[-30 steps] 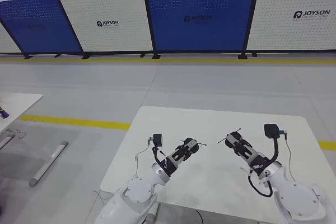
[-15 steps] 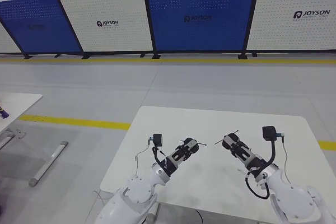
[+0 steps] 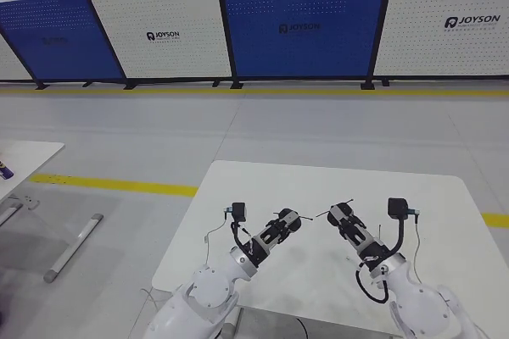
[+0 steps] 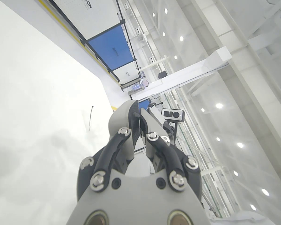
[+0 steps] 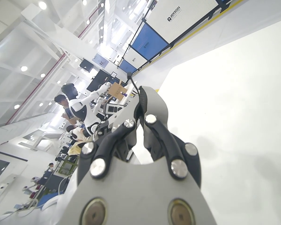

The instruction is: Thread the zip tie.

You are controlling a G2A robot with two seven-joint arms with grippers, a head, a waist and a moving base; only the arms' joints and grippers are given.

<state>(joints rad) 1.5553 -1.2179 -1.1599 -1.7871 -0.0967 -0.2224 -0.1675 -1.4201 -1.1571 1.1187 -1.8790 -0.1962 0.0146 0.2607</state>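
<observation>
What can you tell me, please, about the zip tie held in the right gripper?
The zip tie is a thin black strip, plastic by its look, with a small blocky head at its free end. The right gripper is shut on it, pinching the strip between its fingertips; the head end sticks out past them, in the air above the white table. The other end sticks out on the opposite side of the fingertips.

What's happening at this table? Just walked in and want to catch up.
The right gripper is shut on a black zip tie, its head sticking out ahead. The left gripper is shut on a thin black piece, likely another tie. Both hover tip to tip above the white table, not yet meeting.
</observation>
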